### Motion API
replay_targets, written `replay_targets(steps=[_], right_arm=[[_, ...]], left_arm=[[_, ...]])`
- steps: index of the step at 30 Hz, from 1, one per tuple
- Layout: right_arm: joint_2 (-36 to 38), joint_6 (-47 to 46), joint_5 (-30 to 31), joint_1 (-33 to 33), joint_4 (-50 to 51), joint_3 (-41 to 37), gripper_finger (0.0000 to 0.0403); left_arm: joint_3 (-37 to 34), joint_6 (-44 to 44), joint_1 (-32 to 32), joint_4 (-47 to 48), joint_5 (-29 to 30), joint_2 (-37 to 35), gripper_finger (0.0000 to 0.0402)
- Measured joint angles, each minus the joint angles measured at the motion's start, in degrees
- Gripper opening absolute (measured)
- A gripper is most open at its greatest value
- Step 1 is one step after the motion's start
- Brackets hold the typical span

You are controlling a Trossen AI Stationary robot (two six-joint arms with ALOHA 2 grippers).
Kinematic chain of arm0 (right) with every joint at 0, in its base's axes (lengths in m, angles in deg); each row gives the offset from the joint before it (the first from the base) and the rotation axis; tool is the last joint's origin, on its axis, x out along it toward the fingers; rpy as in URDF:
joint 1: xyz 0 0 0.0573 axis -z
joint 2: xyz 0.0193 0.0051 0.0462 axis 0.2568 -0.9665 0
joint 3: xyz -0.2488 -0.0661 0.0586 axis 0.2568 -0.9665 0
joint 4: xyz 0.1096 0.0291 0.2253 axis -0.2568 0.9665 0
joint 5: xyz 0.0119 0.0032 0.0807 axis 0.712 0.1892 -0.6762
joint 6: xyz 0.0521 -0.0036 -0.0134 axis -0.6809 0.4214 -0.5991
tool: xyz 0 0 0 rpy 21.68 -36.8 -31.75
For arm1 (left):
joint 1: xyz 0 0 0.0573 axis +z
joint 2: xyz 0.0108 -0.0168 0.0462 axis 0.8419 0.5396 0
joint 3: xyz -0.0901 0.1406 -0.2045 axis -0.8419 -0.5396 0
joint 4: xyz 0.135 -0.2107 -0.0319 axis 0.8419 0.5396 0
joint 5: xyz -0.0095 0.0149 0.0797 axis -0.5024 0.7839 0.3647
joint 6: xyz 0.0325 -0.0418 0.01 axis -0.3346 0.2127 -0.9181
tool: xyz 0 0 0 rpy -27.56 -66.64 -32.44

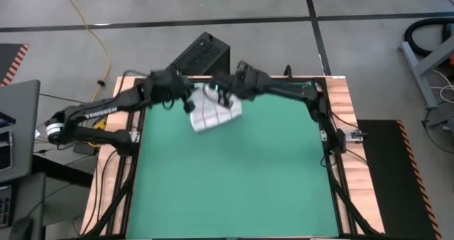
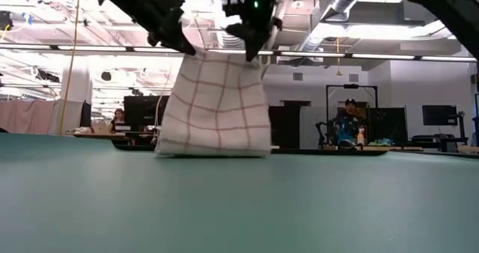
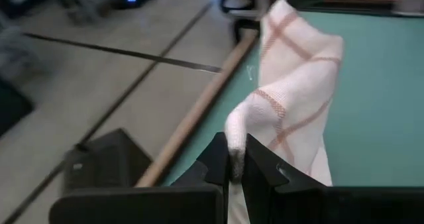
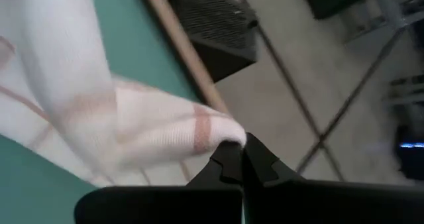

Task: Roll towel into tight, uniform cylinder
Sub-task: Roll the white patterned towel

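The towel, white with thin red-brown grid lines, hangs between my two grippers over the far part of the green mat. In the low view the towel hangs as a sheet with its bottom edge on the mat. My left gripper is shut on its upper left corner and my right gripper is shut on its upper right corner. My left gripper pinches the towel's upper corner between its two fingers, the cloth bunched at the fingertips. The towel hangs below, its bottom edge on the mat. My right gripper pinches the other upper corner between its fingertips. The top edge runs between the two grippers.
A wooden strip frames the mat. A black box stands on the floor beyond the table's far edge. The near part of the mat lies bare. People and screens show in the room behind.
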Motion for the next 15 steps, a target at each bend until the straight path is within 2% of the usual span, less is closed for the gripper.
replay_targets(steps=[5,8,11,15], right_arm=[[0.0,7.1,-1.4,6.6,-4.9,1.7,0.0005],[0.0,9.5,-2.8,9.2,-6.8,3.8,0.0005],[0.0,10.8,-3.0,10.4,-7.4,5.1,0.0005],[1.2,12.3,-3.1,9.5,-8.5,4.8,0.0004]], left_arm=[[8.8,-5.0,11.2,1.1,-4.9,4.3,0.0009],[16.1,-5.2,15.1,3.3,-9.4,7.4,0.0009],[22.9,-4.9,16.9,8.0,-12.2,10.7,0.0009],[29.7,-4.9,16.0,18.9,-15.2,13.5,0.0009]])
